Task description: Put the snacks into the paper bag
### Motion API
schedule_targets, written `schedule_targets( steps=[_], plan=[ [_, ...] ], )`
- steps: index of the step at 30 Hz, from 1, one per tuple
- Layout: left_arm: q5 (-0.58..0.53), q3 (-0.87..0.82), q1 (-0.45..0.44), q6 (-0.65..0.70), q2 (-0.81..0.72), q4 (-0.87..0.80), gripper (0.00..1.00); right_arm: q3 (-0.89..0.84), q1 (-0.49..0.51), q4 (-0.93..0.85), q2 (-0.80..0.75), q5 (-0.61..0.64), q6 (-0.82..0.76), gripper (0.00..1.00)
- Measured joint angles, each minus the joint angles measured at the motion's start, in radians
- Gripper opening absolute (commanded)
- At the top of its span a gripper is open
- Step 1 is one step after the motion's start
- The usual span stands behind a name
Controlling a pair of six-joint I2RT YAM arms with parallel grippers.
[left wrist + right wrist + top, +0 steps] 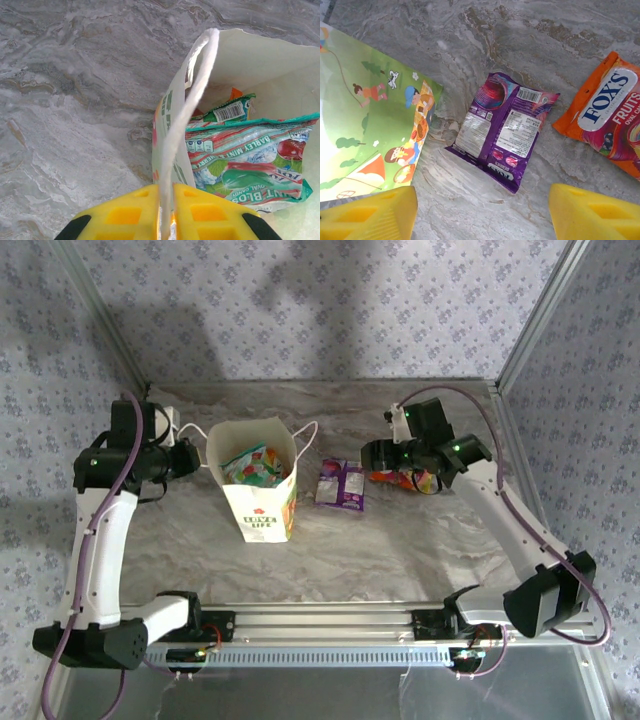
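Note:
The white paper bag (pixel 262 520) stands left of centre, with green and teal snacks (pixel 255 465) lying inside. My left gripper (pixel 192 455) is at the bag's left side. In the left wrist view, my left gripper (pixel 166 210) is shut on the bag's white cord handle (pixel 192 95), above a teal-green packet (pixel 250 165). A purple packet (pixel 340 483) lies flat on the table right of the bag. An orange packet (pixel 392 478) lies beyond it. My right gripper (pixel 378 458) hovers over these two. In the right wrist view, my right gripper (pixel 482 215) is open and holds nothing, above the purple packet (pixel 502 130).
The bag's printed side (pixel 365 110) stands close to the left of the purple packet. The orange packet (pixel 610 115) lies to its right. Patterned walls close in the marble table (pixel 400 540) at the back and on both sides.

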Motion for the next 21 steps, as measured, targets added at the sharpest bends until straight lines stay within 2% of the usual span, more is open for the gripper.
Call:
schedule_targets(
  steps=[10,21],
  plan=[
    [-0.002,0.01,-0.01,-0.004,0.004,-0.001,0.17,-0.081,-0.008,0.065,0.083,-0.097,0.0,0.75],
    [-0.019,0.014,-0.02,-0.005,0.029,-0.004,0.17,-0.126,-0.015,0.113,0.222,-0.116,0.012,0.81]
  ],
)
